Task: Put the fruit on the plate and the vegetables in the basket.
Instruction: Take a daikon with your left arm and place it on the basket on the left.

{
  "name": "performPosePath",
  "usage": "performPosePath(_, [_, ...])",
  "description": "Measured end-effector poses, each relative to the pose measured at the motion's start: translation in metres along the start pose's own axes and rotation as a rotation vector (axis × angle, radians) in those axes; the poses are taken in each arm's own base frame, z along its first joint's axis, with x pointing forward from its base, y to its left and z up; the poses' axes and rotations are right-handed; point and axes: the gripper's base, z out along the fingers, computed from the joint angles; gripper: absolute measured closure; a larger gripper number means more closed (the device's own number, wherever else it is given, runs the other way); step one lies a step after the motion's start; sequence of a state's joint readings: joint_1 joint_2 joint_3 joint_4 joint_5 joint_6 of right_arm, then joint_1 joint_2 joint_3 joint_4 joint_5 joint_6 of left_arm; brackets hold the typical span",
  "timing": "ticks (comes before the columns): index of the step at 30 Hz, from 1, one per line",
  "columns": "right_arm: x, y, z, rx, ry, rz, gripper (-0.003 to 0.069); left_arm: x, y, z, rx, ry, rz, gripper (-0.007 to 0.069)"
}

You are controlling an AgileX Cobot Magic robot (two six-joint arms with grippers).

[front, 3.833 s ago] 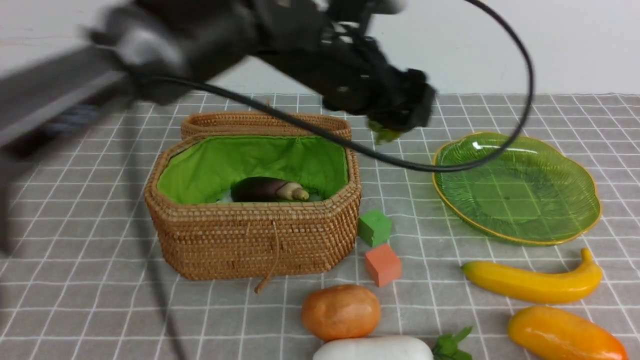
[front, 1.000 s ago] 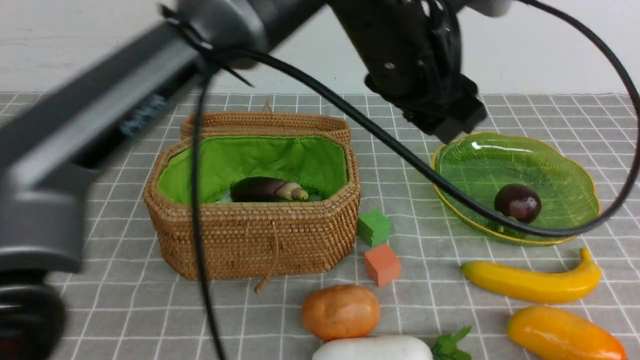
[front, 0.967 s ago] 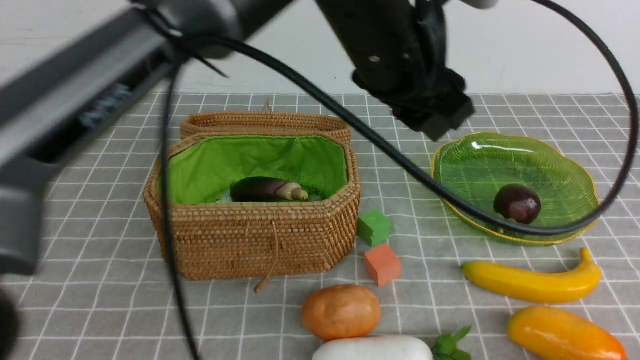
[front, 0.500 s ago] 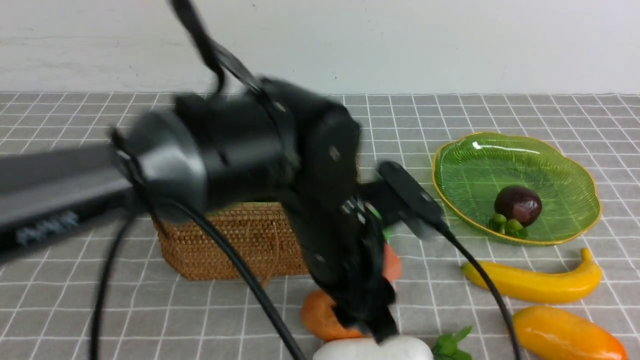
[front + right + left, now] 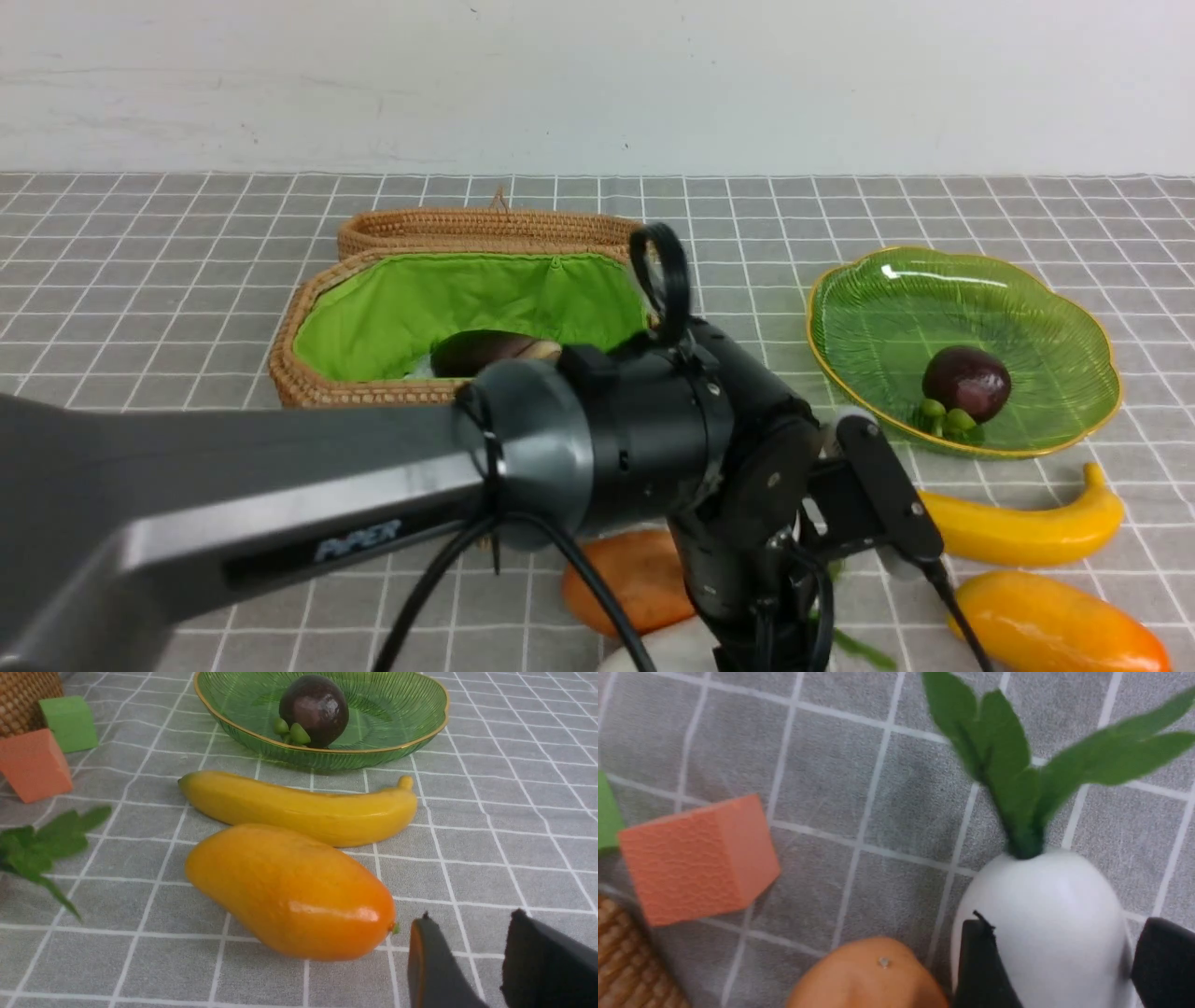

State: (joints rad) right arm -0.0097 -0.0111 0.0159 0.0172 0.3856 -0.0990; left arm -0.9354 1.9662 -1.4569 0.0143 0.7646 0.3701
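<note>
At near edge of desk (image 5: 140, 280), touching or just beside the potato (image 5: 868, 980), white radish (image 5: 1045, 891) lies on its side. Left pincer (image 5: 1066, 933) partly closed, straddling its body, prob. squeezing already. Right pincer (image 5: 469, 919) spread, empty, near the mango (image 5: 289, 891). Risk: slick rounded radish squirts out on closing, or a finger shoves the potato.
</note>
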Motion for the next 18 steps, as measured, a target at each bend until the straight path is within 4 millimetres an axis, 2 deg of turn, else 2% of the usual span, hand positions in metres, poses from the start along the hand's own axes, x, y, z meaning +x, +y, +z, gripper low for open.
performPosePath(10, [0.0,0.0,0.0,0.0,0.0,0.0,0.0417,-0.0041,-0.0014,0.0047,0.02,-0.032,-0.033,0.0211])
performPosePath(13, [0.0,0.0,0.0,0.0,0.0,0.0,0.0417,-0.003,-0.002,0.0043,0.027,-0.017,-0.034,0.0244])
performPosePath(14, [0.0,0.0,0.0,0.0,0.0,0.0,0.0417,-0.0025,-0.0022,0.0035,0.031,-0.008,-0.033,0.0276])
performPosePath(18, [0.0,0.0,0.0,0.0,0.0,0.0,0.0417,-0.0018,-0.0025,0.0024,0.035,0.001,-0.033,0.0302])
